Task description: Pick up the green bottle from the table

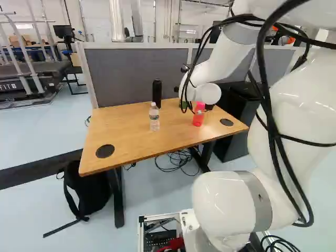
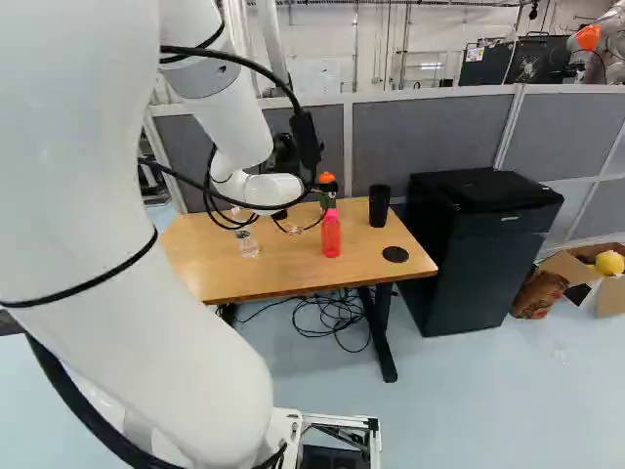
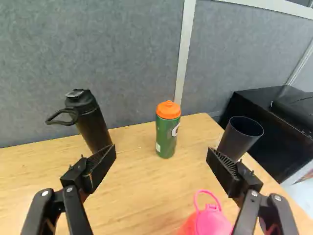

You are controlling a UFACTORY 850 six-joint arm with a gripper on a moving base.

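The green bottle [image 3: 166, 136] with an orange cap stands upright on the wooden table [image 3: 142, 196]. My gripper [image 3: 161, 159] is open in the wrist view, its two black fingers wide apart with nothing held. The bottle is ahead of the gap between them, with no contact to be seen. In the right base view the orange cap and some of the green bottle [image 2: 327, 198] show behind the pink bottle; in the left base view only a bit of green shows beside the wrist. The arm's wrist hides the fingers in both base views.
A pink bottle [image 3: 208, 223] stands nearer, low beside one finger. A black flask [image 3: 90, 120] and black cup [image 3: 239, 137] flank the green bottle. A clear bottle [image 1: 154, 116] is on the table. Grey partitions [image 2: 420, 142] rise behind; a black cabinet [image 2: 469, 254] stands beside.
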